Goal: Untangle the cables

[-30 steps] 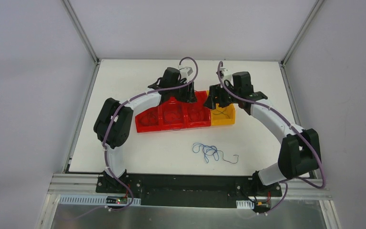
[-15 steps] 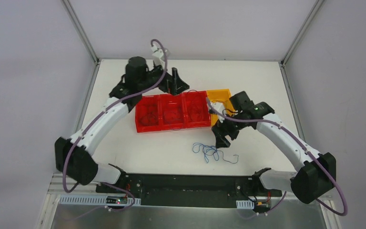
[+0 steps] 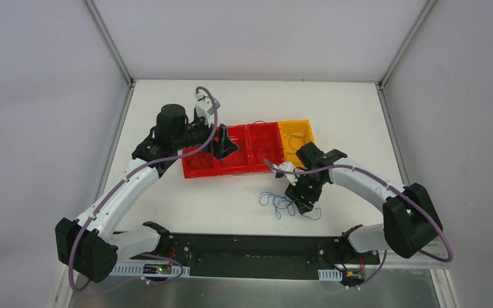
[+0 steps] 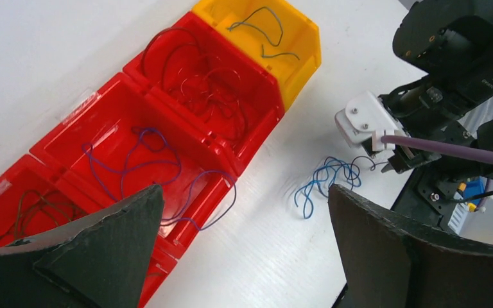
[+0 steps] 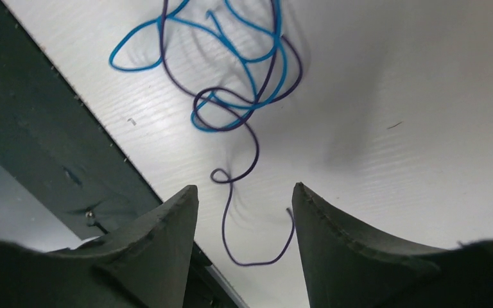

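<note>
The tangle of thin blue and dark purple cables (image 3: 282, 204) lies on the white table in front of the bins. It also shows in the left wrist view (image 4: 330, 176) and the right wrist view (image 5: 231, 77). My right gripper (image 3: 303, 196) is open and low over the tangle's right end. A loose dark purple tail (image 5: 257, 250) lies between its fingers (image 5: 244, 187), untouched. My left gripper (image 3: 224, 145) is open and empty above the red bins (image 3: 231, 172), well apart from the tangle (image 4: 244, 192).
Three red bins (image 4: 257, 138) and a yellow bin (image 3: 294, 122) stand in a row, with loose wires in them; a blue one hangs over a red bin's front edge (image 4: 215, 199). The black base rail (image 5: 38, 141) runs close beside the tangle.
My left arm swung back from behind the bins to over the red bins. My right gripper came from the yellow bin down to the right end of the tangle. The tangle has not moved.
</note>
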